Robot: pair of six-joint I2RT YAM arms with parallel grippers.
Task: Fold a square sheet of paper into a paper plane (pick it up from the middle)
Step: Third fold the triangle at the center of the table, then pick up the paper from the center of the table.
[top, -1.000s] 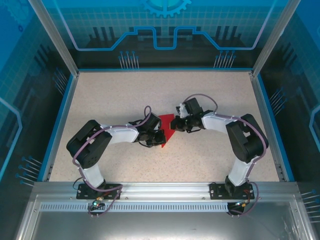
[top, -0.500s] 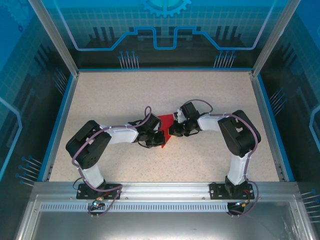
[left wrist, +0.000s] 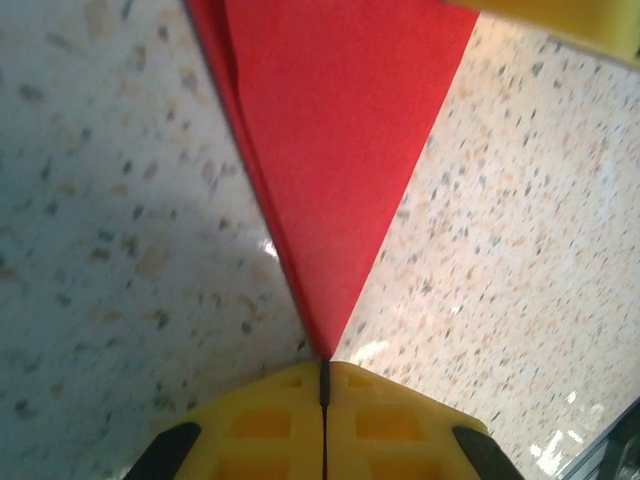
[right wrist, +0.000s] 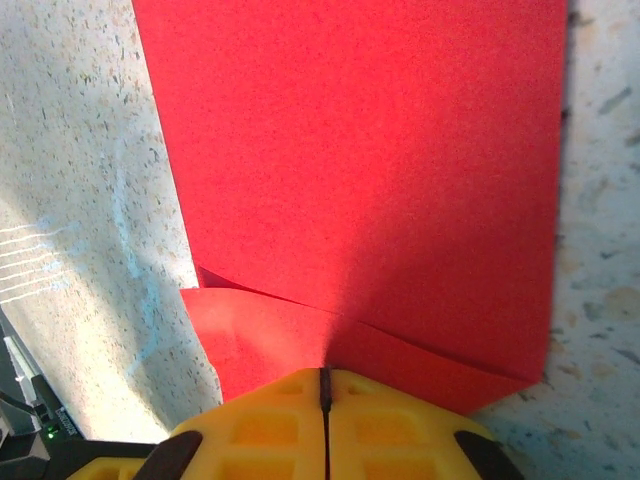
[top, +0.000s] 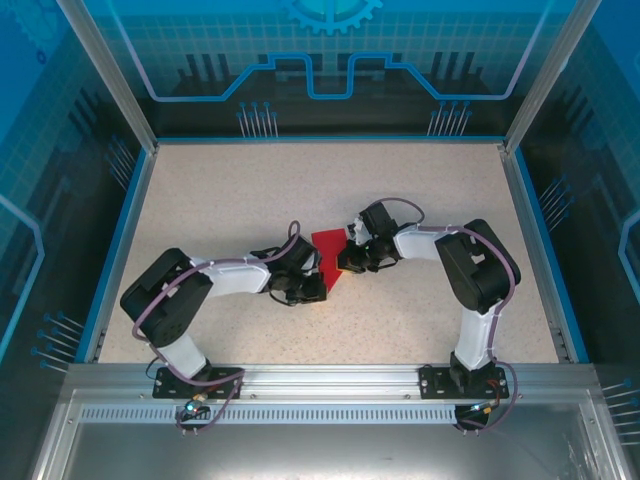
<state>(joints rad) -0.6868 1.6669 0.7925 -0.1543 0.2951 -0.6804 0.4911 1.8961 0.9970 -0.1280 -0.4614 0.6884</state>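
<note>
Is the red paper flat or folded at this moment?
Folded. The paper narrows to a point with stacked layers along one edge in the left wrist view; the right wrist view shows overlapping layers.

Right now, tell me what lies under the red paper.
Speckled table shows around the red paper. A lower folded layer peeks out beneath its bottom edge in the right wrist view. Whatever lies beneath the middle is covered.

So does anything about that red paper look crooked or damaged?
No tears or spills. The thin bright red folded paper looks slightly askew: by the shut right hand, a lower layer pokes out sideways past the upper layer, so the folded edges do not line up.
</note>
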